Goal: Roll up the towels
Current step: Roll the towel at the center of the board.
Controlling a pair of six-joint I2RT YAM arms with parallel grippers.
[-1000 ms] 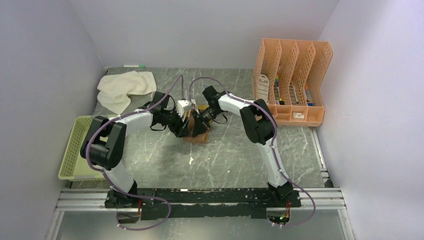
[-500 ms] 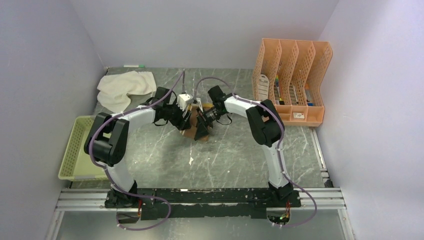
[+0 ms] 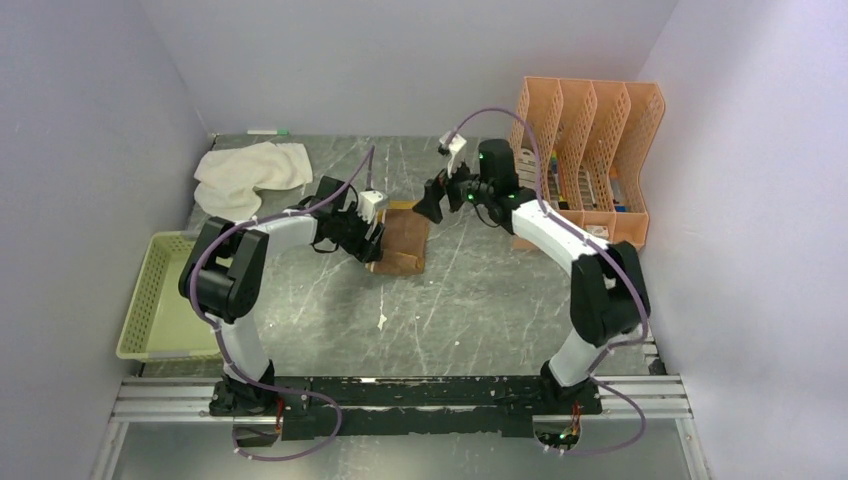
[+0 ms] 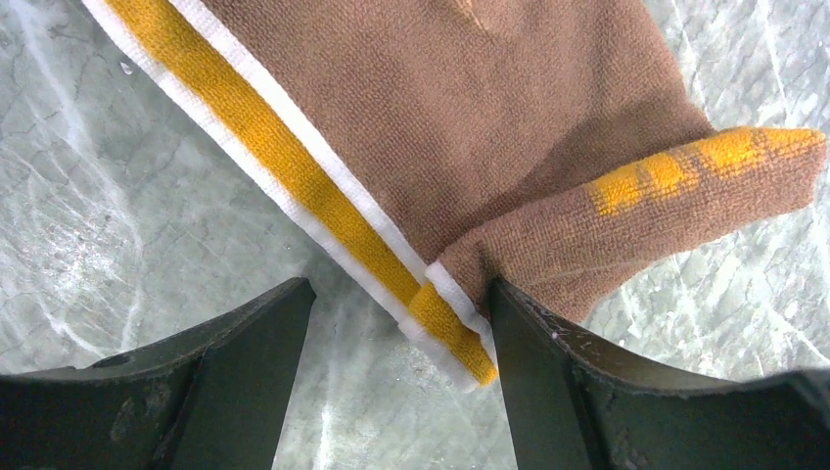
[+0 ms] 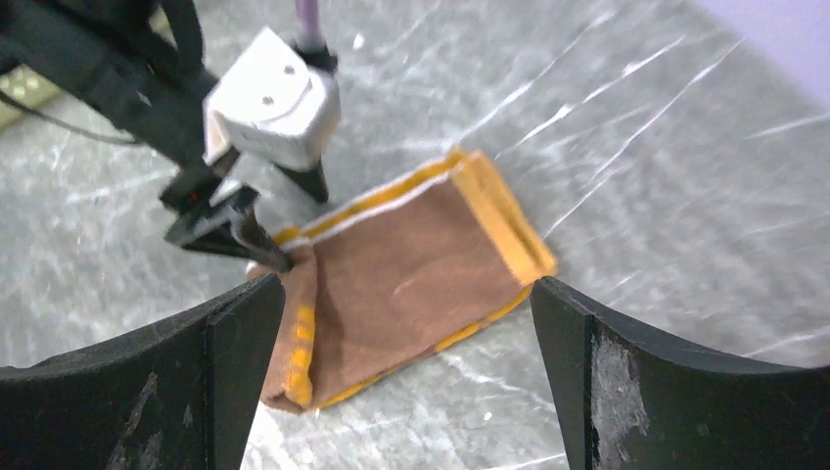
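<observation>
A grey marbled tabletop point(image 3: 480, 300) is enclosed on three sides by plain pale lavender walls point(image 3: 400, 60) and evenly lit. An orange slotted file rack point(image 3: 590, 130) is set at its far right, a green mesh basket point(image 3: 140, 300) at its left edge, an aluminium rail point(image 3: 160, 400) along the front.

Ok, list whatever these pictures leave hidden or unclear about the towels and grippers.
- Brown towel: top view, the left gripper covers its left edge; left wrist view, the frame's top edge cuts off its far part.
- White towel: top view only, too small to read its folds.
- Right gripper: top view, dark and small; jaws unreadable there.
</observation>
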